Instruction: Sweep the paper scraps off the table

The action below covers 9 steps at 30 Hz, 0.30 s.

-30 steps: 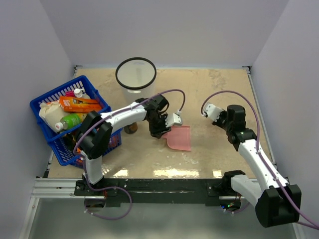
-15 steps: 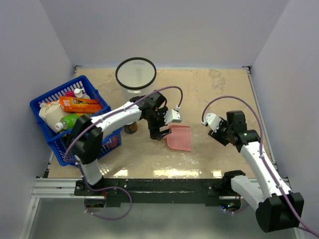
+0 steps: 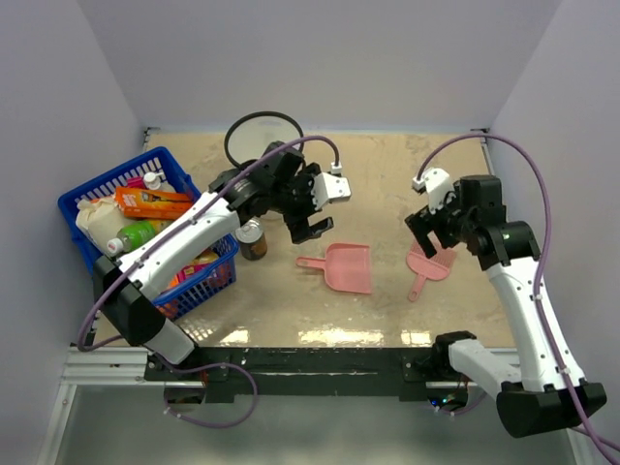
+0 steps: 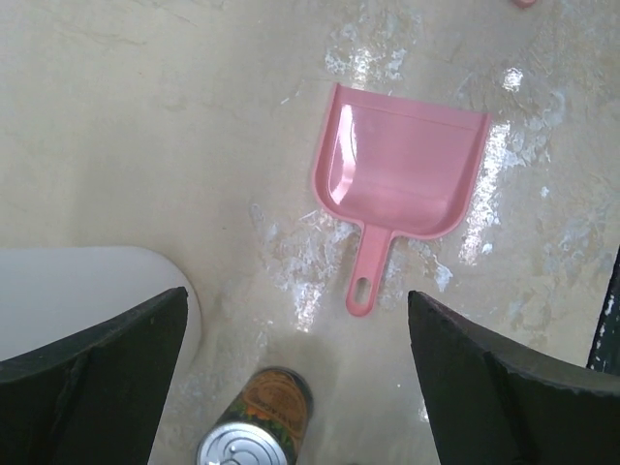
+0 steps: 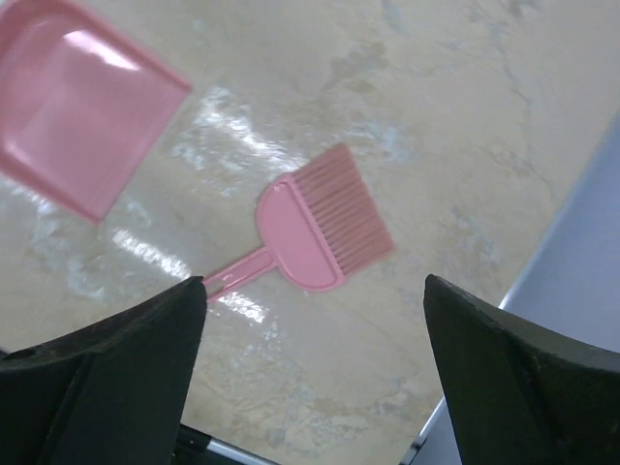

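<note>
No paper scraps show in any view. A pink dustpan (image 3: 347,267) lies flat on the beige table (image 3: 387,174), handle pointing left. A pink brush (image 3: 423,269) lies to its right, handle toward the near edge. My left gripper (image 3: 312,208) hangs open above the table behind the dustpan, holding nothing. Its wrist view looks down on the dustpan (image 4: 402,174) beyond the open left gripper (image 4: 295,294). My right gripper (image 3: 436,230) hangs open over the brush's head. In the right wrist view the brush (image 5: 315,228) lies free below the right gripper (image 5: 315,283), with the dustpan (image 5: 77,107) at the upper left.
A blue basket (image 3: 102,276) full of groceries stands at the left. A tin can (image 3: 254,240) stands beside it, also under my left gripper (image 4: 262,421). A white bin with a black rim (image 3: 254,136) stands at the back, partly behind the left arm.
Both grippers opened and rose. The left let go of the dustpan and drew back toward the bin. The brush now lies on the table under the lifted right gripper.
</note>
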Available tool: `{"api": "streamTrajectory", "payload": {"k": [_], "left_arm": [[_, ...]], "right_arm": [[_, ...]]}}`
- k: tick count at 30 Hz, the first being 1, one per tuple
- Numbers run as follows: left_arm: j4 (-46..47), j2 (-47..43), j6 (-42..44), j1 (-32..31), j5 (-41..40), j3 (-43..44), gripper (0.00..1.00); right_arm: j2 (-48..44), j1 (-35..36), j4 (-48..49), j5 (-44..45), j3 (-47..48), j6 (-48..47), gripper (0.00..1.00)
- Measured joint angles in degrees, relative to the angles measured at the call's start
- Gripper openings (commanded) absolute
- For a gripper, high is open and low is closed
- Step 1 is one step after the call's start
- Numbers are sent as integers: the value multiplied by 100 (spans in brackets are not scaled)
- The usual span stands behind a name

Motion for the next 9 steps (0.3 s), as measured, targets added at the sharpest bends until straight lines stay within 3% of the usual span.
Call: {"api": "streamTrajectory", "payload": {"k": [3,9], "left_arm": [[-48,-195,-372,203,96,-70,100],[-205,-1106,-789,960,85,-778,100]], "right_arm": [[164,0,116,1043,264,1132,98],[479,-4,216,2216,846,2302,98]]}}
